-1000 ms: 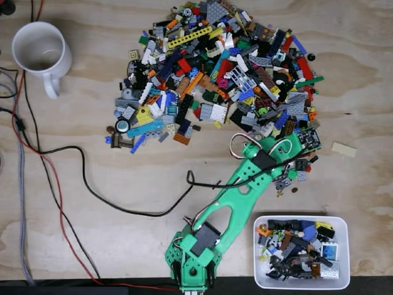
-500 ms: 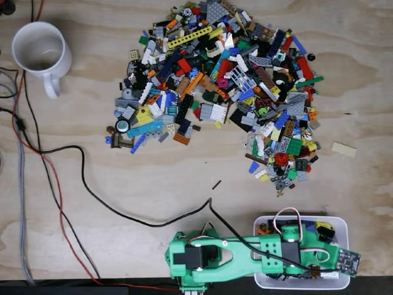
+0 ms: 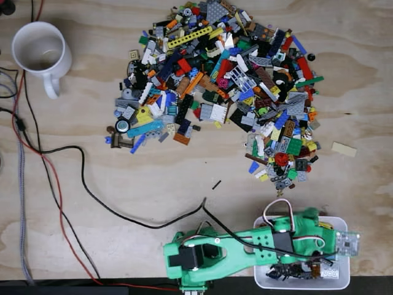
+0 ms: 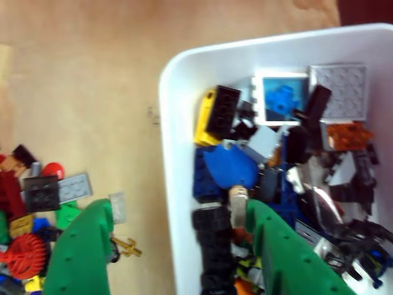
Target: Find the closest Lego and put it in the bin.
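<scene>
Wrist view: we log the green gripper [image 4: 175, 246], jaws part open and empty, straddling the white bin [image 4: 178, 184] wall above the binned Lego pieces [image 4: 227, 166]; risk: descending fingers clipping that rim.

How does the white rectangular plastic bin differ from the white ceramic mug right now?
The white rectangular plastic bin is boxy, holds mixed Lego pieces and has the green arm over it in the fixed view. The white ceramic mug is round with a handle, looks empty and stands apart at upper left. Both are white and open-topped.
</scene>
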Available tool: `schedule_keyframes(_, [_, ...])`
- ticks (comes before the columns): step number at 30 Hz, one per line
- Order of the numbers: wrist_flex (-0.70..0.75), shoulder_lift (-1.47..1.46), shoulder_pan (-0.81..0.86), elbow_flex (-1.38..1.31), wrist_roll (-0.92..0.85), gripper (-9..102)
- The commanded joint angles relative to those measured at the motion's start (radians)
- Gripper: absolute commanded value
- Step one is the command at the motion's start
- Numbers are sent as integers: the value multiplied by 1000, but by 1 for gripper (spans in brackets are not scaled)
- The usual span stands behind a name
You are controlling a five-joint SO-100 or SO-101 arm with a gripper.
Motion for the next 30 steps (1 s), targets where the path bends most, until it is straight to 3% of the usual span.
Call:
schedule_keyframes(1, [-37,114,-310,-61,-61,24])
schedule_keyframes(5, [-25,89,-566,-51,-52,24])
schedule_keyframes(10, [-179,127,-824,110,-31,25])
schedule_keyframes(15, [-195,179,-1031,221,-2,24])
schedule_keyframes(30, [-239,141,-1190,259,51,24])
